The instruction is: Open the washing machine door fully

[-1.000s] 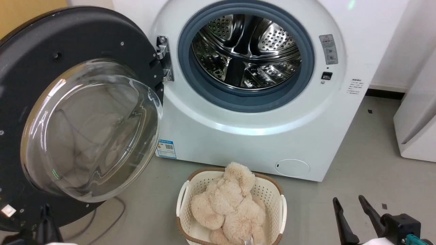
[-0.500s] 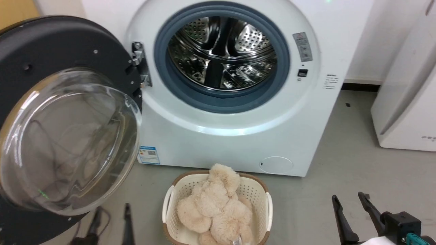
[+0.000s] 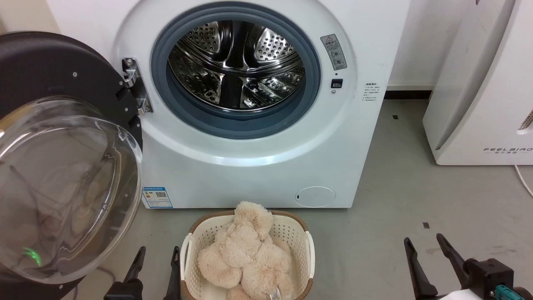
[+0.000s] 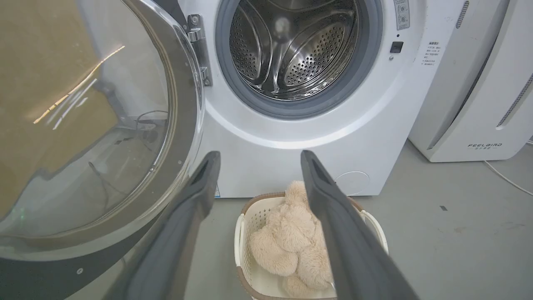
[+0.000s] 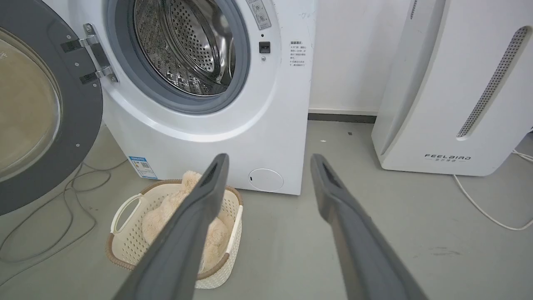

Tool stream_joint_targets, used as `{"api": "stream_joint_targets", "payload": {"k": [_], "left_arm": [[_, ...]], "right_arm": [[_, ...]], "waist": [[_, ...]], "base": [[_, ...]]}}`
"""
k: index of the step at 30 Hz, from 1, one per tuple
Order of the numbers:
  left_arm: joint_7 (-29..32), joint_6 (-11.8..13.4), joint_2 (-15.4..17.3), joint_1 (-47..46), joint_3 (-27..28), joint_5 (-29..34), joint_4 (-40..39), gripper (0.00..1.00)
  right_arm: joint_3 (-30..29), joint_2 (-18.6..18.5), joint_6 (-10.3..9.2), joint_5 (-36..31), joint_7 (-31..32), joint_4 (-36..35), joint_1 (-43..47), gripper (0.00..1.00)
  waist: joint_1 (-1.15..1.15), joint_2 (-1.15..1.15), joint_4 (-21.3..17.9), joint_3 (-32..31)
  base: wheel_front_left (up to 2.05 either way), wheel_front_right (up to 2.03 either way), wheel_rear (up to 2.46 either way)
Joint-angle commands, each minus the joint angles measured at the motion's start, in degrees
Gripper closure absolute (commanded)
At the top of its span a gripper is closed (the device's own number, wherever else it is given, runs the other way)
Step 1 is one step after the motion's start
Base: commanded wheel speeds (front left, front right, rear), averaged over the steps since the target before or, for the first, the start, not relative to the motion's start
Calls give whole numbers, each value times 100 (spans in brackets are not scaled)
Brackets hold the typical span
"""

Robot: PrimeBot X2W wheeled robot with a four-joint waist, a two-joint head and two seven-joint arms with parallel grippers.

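- Head view: the washing machine (image 3: 250, 166) stands on the grey floor (image 3: 395, 187) with its mouth uncovered. The steel drum (image 3: 237, 62) and blue-grey gasket (image 3: 160, 79) are in plain sight.
- The washing machine door (image 3: 62, 179) hangs from the hinge (image 3: 135, 85) at the left edge of the machine's opening. It is swung out wide to the machine's left, with its bulging glass bowl and dark inner rim facing the camera.
- In front of the machine, just before its round flap (image 3: 315, 196), sits a cream basket (image 3: 310, 254) holding a fluffy beige plush toy (image 3: 241, 254).
- The left tool (image 3: 159, 252) is low in front of the machine, just beside the basket's left edge. Its fingers are spread with nothing between them.
- The right tool (image 3: 422, 238) is over bare floor, off to the right of the machine's front. Its fingers are likewise spread and empty.
- A white FEELBIRD appliance (image 3: 479, 83) stands to the machine's right.
- Left wrist view: the left tool's two dark fingers are parted wide and point at the machine's lower front, with the basket and toy showing between them. The door stands to the machine's left, its glass catching bright reflections.
- Right wrist view: the right tool's fingers are apart, gripping nothing, and aim at the floor beside the machine's lower right corner. The door is open to the machine's left. Dark cables (image 5: 62, 196) trail on the floor under the door, and a white cable (image 5: 483, 208) lies by the FEELBIRD appliance.
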Motion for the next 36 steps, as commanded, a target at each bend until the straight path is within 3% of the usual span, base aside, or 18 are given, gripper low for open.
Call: {"api": "stream_joint_targets", "payload": {"k": [1, 3, 4, 36], "left_arm": [[18, 16, 42, -113, -14, 58, 7, 0], [20, 14, 58, -128, -29, 67, 6, 0], [25, -4, 39, -17, -7, 41, 2, 100], [299, -322, -266, -206, 347, 417, -40, 100]], "right_arm": [[7, 19, 3, 39, 5, -29, 80, 0], [12, 19, 3, 59, -4, -22, 75, 0], [7, 0, -1, -2, 0, 3, 0, 100], [16, 5, 0, -140, -24, 108, -222, 100]], "waist": [[0, 0, -8, 9], [0, 0, -13, 19], [0, 0, -14, 18], [0, 0, -33, 66]], "base": [[0, 0, 0], [0, 0, 0], [0, 0, 0], [0, 0, 0]]}}
